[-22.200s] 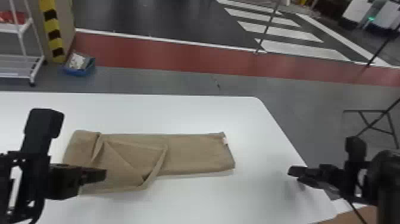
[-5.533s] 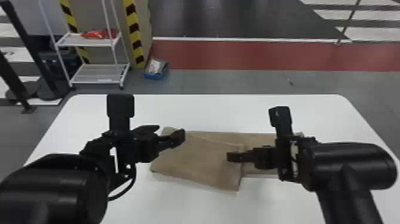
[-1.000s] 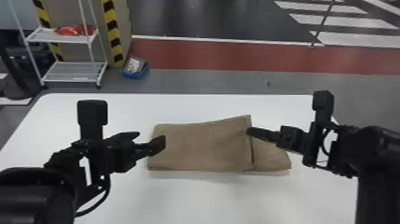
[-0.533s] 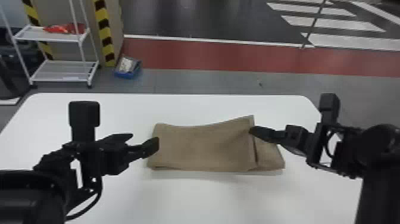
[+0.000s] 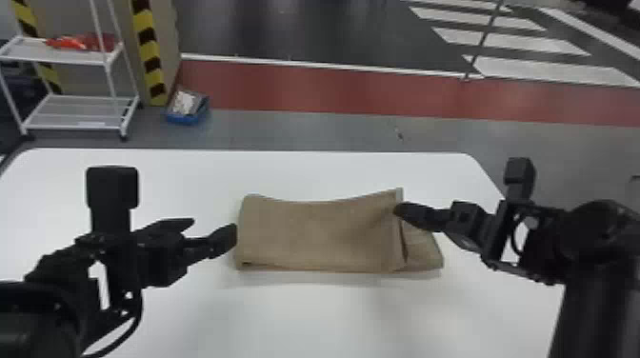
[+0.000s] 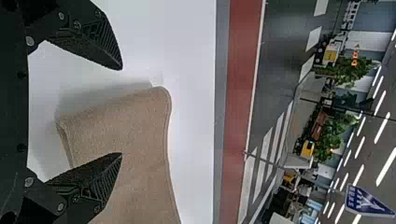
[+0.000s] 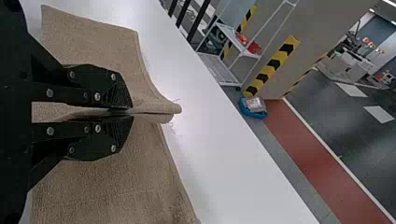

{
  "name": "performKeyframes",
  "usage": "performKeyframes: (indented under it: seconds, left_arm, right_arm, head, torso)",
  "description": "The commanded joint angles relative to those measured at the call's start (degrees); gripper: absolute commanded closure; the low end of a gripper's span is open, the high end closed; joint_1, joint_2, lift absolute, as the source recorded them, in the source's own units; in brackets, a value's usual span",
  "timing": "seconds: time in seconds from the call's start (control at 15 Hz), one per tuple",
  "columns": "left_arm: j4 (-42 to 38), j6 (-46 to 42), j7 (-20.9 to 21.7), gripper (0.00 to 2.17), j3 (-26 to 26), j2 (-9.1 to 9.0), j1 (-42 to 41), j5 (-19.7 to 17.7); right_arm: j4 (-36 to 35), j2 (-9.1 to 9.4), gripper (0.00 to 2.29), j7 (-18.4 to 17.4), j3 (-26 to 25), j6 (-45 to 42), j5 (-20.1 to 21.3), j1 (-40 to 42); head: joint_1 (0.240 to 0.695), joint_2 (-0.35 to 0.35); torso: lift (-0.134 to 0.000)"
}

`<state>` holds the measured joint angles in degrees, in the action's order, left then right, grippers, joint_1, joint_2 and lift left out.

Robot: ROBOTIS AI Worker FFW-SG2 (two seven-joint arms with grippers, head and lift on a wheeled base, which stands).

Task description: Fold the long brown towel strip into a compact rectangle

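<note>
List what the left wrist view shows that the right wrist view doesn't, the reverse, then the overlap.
Left wrist view: left gripper, open at the towel's left end, not gripping it; blue-and-white sign and leafy plants in the background.

Right wrist view: right gripper, closed on a pinched ridge of the towel; white rack, blue bin on the floor, yellow-black striped tape.

Both: brown towel, white table, red floor strip, white floor markings.

A white table (image 5: 295,319) bears the brown towel strip (image 5: 314,233), partly folded over itself.
</note>
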<state>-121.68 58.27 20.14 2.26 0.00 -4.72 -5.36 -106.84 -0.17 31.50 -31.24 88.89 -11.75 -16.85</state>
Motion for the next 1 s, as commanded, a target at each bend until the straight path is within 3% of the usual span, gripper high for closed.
performKeyframes:
  seconds: [0.0, 0.07, 0.2, 0.33, 0.47, 0.53, 0.6, 0.73, 0.87, 0.93]
  left_arm:
    - [0.04, -0.12, -0.01, 0.27, -0.06, -0.15, -0.03, 0.0]
    - [0.13, -0.12, 0.07, 0.27, 0.11, -0.08, -0.03, 0.0]
    - [0.22, -0.3, -0.01, 0.27, 0.2, -0.15, -0.03, 0.0]
    - [0.31, -0.3, 0.16, 0.27, 0.38, -0.08, -0.03, 0.0]
    - [0.22, -0.3, 0.16, 0.27, 0.11, -0.08, -0.11, 0.08]
    - [0.22, -0.3, 0.16, 0.27, -0.15, 0.0, -0.2, 0.0]
    - [0.31, -0.3, 0.16, 0.27, -0.15, 0.09, -0.29, 0.0]
    - [0.31, -0.3, 0.07, 0.27, -0.06, 0.09, -0.2, 0.08]
    - [0.39, -0.47, 0.16, 0.27, 0.38, 0.09, -0.2, 0.0]
    - [0.31, -0.47, 0.16, 0.27, 0.38, 0.09, -0.2, 0.08]
  right_arm:
    - [-1.27, 0.22, 1.02, -0.3, -4.97, 1.19, -2.4, -1.43]
    - [2.16, 0.22, 1.02, -0.47, -2.69, 0.37, 0.76, -1.43]
    - [2.6, 0.22, 1.02, -0.21, -4.8, 0.73, -1.08, -2.39]
    - [5.06, 0.22, 1.02, -0.3, -2.69, 0.2, 2.52, -2.22]
    - [4.36, 0.22, 1.02, -0.3, -6.9, 0.73, -1.26, -3.71]
    - [4.8, 0.22, 1.02, -0.91, -8.14, 1.08, -0.55, -4.77]
    - [5.32, -0.09, 1.02, -1.17, -5.76, 1.19, 0.85, -4.06]
    - [3.65, 0.22, 1.02, -1.17, -11.12, 1.19, -2.75, -5.82]
    - [6.29, -0.18, 1.02, -1.53, -9.37, 1.19, 0.41, -4.68]
    - [6.38, 0.22, 1.02, -1.61, -10.77, 1.19, -1.17, -4.77]
  head:
    - [0.695, -0.181]
    - [0.695, -0.188]
    - [0.695, -0.2]
    - [0.695, -0.202]
    - [0.695, -0.205]
    - [0.695, -0.206]
    - [0.695, -0.208]
    - [0.695, -0.215]
    - [0.695, -0.222]
    - [0.695, -0.229]
  torso:
    - [-0.124]
    - [-0.124]
    - [-0.124]
    - [-0.124]
    - [-0.124]
    - [-0.124]
    - [-0.124]
    - [-0.124]
    - [-0.124]
    - [-0.124]
